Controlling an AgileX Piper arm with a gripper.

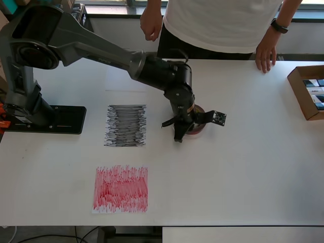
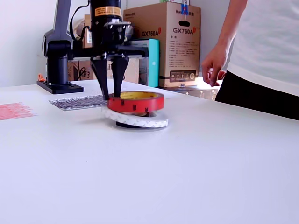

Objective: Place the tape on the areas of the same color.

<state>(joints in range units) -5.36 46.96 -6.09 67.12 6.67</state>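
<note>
Exterior view: big cardboard box (image 2: 172, 44) at back reads "GX760A" twice — once on its side face, once on its front under the handle hole. Small print below that can't be read. Yellow label (image 2: 108, 10) on the arm — text too small. Overhead view: nothing legible.

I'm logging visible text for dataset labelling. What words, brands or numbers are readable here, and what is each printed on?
"GX760A": front of the large brown cardboard box, exterior view.
"GX760A": also on that box's side face.
Smaller print and icons lower on that box: too small to read.
Yellow label on the arm's wrist: print blurred.
Red tape roll: black marks, unreadable.
</note>
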